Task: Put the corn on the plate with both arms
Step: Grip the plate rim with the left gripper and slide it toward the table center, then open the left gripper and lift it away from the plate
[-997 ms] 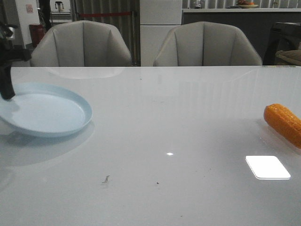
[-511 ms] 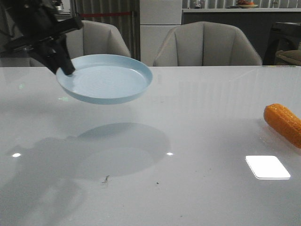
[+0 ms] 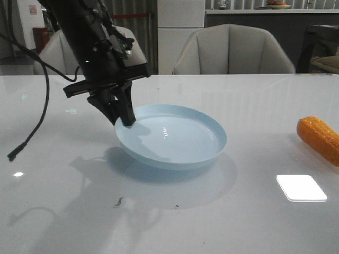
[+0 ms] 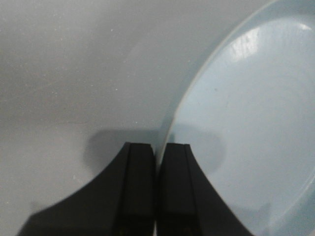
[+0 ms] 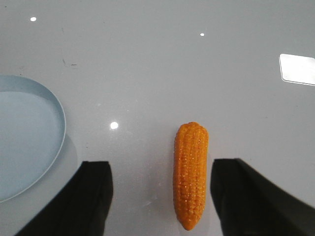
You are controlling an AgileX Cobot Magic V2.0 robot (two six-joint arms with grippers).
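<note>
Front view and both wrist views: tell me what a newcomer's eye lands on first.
First, the round pale blue plate near the middle of the glossy white table, its left rim pinched in the black left gripper. Next, the orange cob of corn, lying alone at the table's right edge. In the right wrist view it sits between the open right gripper's fingers, not yet gripped.
</note>
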